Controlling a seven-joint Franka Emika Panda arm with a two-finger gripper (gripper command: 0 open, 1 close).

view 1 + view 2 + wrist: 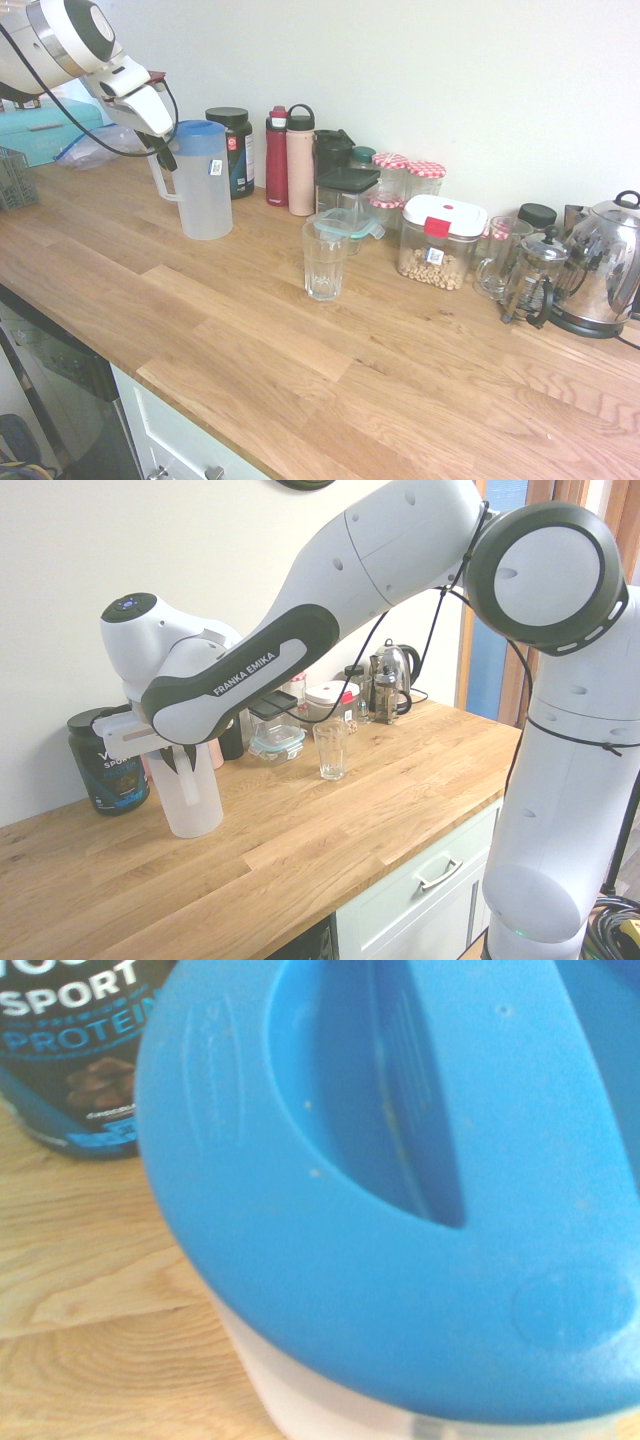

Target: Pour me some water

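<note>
The frosted pitcher (205, 195) with its blue lid (400, 1190) stands at the back left of the wooden counter (250, 330). I cannot make out the water through its cloudy wall. My gripper (160, 152) comes in from the left and is shut on the pitcher's side handle (160, 183). In the second exterior view the arm covers the top of the pitcher (190, 800), with the gripper (166, 763) at its upper left. An empty clear glass (325, 258) stands apart to the right, also seen as the glass (331, 750).
Behind the pitcher, along the wall, stand a black protein tub (232, 150), a red bottle (277, 157), a pink bottle (300, 165), jars and boxes (440, 240), a French press (530, 280) and a steel kettle (605, 265). The counter's front edge (130, 375) drops off.
</note>
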